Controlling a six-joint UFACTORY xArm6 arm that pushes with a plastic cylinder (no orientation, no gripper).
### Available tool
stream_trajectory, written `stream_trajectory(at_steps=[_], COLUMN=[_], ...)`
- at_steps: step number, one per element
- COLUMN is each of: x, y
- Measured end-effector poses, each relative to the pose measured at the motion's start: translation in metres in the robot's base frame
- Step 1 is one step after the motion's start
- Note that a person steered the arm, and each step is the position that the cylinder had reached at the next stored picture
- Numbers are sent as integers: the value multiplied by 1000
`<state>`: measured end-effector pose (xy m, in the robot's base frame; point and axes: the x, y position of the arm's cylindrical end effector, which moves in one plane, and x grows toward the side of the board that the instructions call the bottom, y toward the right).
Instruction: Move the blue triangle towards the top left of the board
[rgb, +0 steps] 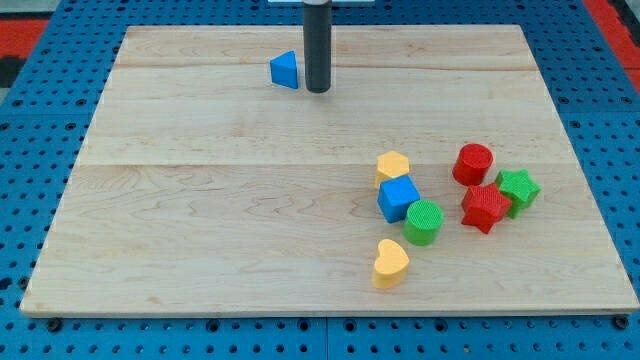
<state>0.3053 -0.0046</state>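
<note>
Pale wooden bench (200, 200) on a blue pegboard base (40, 120). Dark rod stands upright near the view's top centre; its end effector is a bare tip (318, 90) with no jaws, gripping nothing, resting on the wood. Blue triangle (285, 70) sits just beside the tip, on the view's left, a thin gap or contact, cannot tell. Well apart, lower right: yellow hexagon (393, 167) touching blue cube (398, 198), green cylinder (423, 222) against the cube, yellow heart (391, 263) below. Further right: red cylinder (473, 164), red star (485, 207), green star (518, 188), clustered close.
</note>
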Motion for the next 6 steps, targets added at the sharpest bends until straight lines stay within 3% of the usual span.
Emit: stream_trajectory(at_steps=[2, 3, 4, 5, 6], x=[-37, -16, -21, -60, -65], y=[-145, -86, -54, -76, -155])
